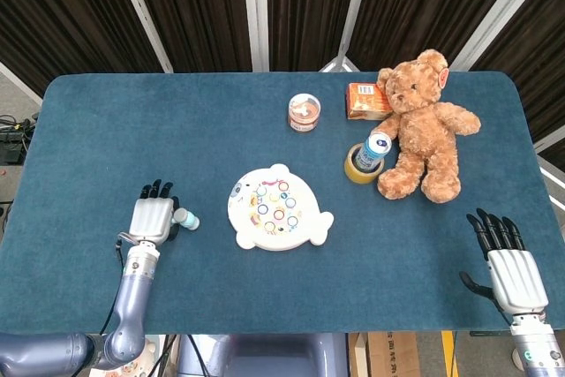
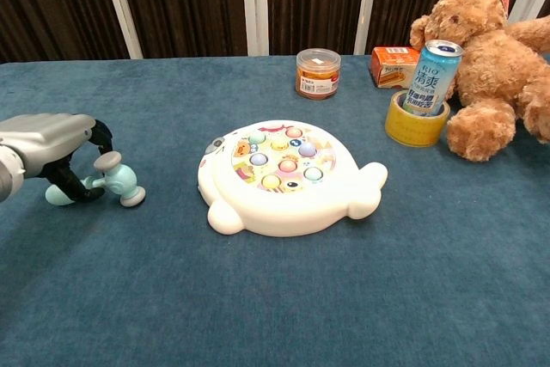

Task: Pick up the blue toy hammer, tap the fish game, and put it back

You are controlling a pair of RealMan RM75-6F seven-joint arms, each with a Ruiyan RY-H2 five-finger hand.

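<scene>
The hammer (image 2: 110, 185) is lying on the table (image 1: 97, 130), left of the fish game (image 2: 284, 176). In the chest view, its handle is being enclosed by the curled fingers (image 2: 69, 183) of the left hand (image 2: 53, 150); whether it is being gripped cannot be told. In the head view, only the hammer's head is being shown beside that hand. The right hand (image 1: 509, 264) is being shown in the head view only, fingers apart, holding nothing. A can (image 2: 428, 77) is standing inside the tape roll (image 2: 411, 120), beside the teddy bear (image 1: 424, 125). A jar (image 2: 317, 73) and a box (image 2: 391, 66) are standing behind.
</scene>
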